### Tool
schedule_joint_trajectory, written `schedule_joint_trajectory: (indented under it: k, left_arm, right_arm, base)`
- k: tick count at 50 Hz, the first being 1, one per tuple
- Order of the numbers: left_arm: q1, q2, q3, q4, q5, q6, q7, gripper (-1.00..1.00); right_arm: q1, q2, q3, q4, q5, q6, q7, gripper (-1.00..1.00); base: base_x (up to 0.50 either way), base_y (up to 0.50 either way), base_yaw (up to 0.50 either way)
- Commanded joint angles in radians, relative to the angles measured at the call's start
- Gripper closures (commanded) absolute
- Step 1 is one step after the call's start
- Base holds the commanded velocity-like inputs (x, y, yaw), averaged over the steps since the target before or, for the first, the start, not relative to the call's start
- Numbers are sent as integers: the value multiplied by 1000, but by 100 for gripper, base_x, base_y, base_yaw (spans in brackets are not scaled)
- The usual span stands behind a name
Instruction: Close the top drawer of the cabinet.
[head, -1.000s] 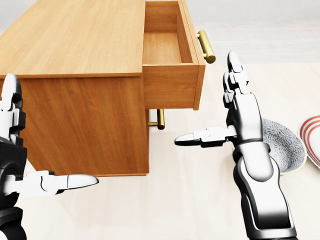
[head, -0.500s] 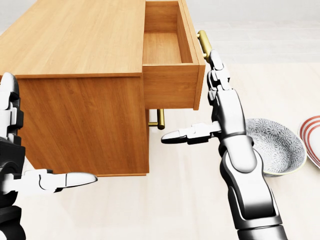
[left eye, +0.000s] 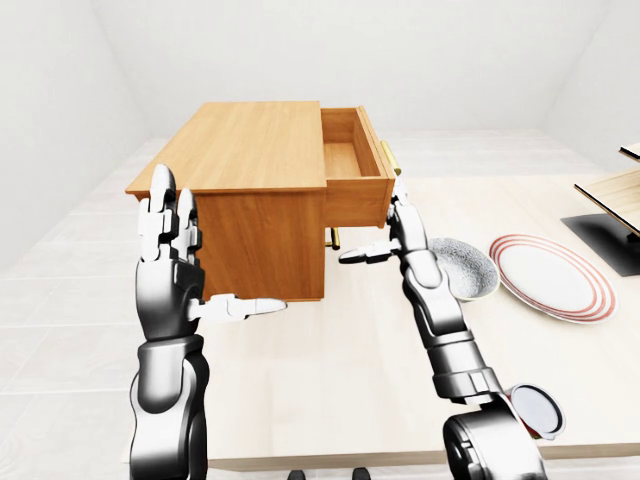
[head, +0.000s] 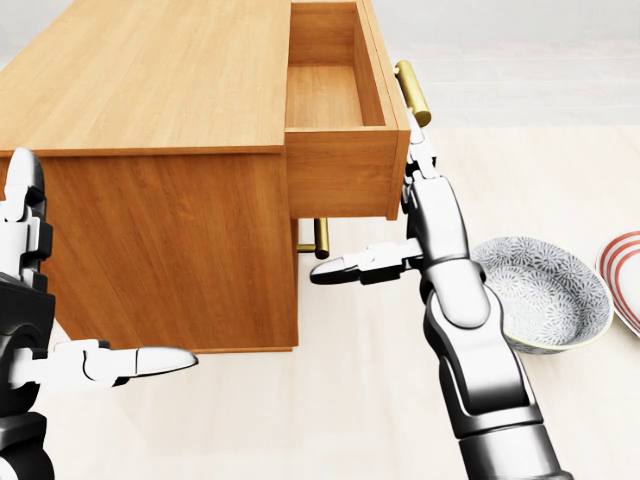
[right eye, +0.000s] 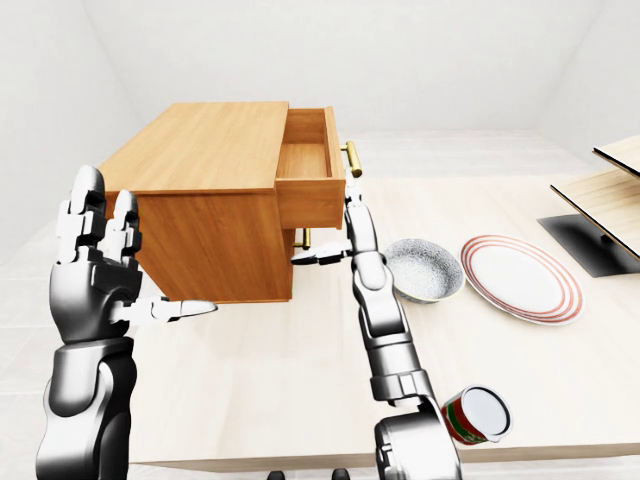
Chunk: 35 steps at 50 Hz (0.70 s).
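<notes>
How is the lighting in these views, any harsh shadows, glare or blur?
Head view: sharp, flat light, the open top drawer shaded only faintly inside. Eye views: sharp too, soft highlights on the right hand, no harsh shadow under the cabinet.

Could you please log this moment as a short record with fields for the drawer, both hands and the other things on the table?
top drawer: pulled out of the cabinet, inside looks empty
drawer handle: brass bar, not gripped
right hand: open, fingers upright at the drawer front
left hand: open, raised, apart from the cabinet
patterned bowl: beside the right arm
striped plate: right of the bowl
can: standing upright near the table edge
</notes>
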<state>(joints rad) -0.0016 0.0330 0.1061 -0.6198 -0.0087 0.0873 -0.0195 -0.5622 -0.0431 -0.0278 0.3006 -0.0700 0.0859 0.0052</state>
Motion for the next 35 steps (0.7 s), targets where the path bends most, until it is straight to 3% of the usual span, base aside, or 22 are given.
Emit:
schedule_joint_trajectory:
  k: [1, 3, 17, 22, 29, 32, 35]
  left_arm:
    - [-1, 0, 0, -1, 3, 0, -1, -100]
    - [-2, 0, 0, 2, 2, 0, -2, -100]
    - [-1, 0, 1, 15, 3, 0, -3, -100]
    - [-1, -1, 1, 13, 2, 0, -3, -100]
    - [2, 0, -3, 16, 8, 0, -4, -100]
    - [1, 0, -3, 16, 8, 0, -5, -100]
    - [0, 1, -3, 13, 9, 0, -6, -100]
  right_arm:
    - [-55, -2, -8, 137, 9, -22, 5, -100]
    - [-67, -6, -13, 167, 17, -37, 5, -100]
    - [-76, -1, 3, 214, 14, -62, -4, -100]
    - [-55, 8, 18, 179, 7, -42, 6, -100]
    - [-35, 19, 25, 162, -9, -42, 8, -100]
    - [-6, 29, 37, 77, -17, 1, 16, -100]
    - [11, 32, 41, 20, -22, 1, 23, -100]
  base:
    - [0, 0, 0]
    - [0, 0, 0]
    - [0, 0, 0]
    - [0, 0, 0]
    - [0, 0, 0]
    - [0, 0, 0]
    - [0, 0, 0]
